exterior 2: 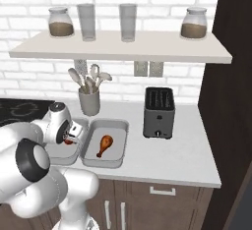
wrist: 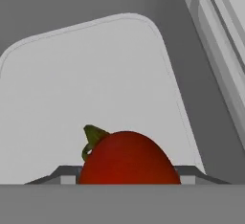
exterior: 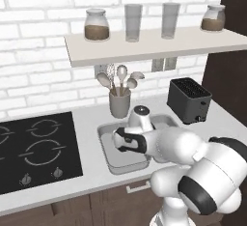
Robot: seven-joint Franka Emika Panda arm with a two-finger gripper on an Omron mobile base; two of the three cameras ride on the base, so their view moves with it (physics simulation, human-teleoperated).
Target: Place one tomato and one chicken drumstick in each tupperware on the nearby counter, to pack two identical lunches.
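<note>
From the left, the gripper (exterior 2: 70,139) hangs over the left tupperware (exterior 2: 63,156) with a red tomato (wrist: 127,158) (green stem up) between its fingers, grip uncertain, while a chicken drumstick (exterior 2: 104,145) lies in the right tupperware (exterior 2: 105,142).

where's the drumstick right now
The chicken drumstick lies alone in the right-hand tupperware in the right base view, between the toaster and the other tray.

Glossy tomato (wrist: 128,158), matt grey tupperware (wrist: 95,74)
</note>
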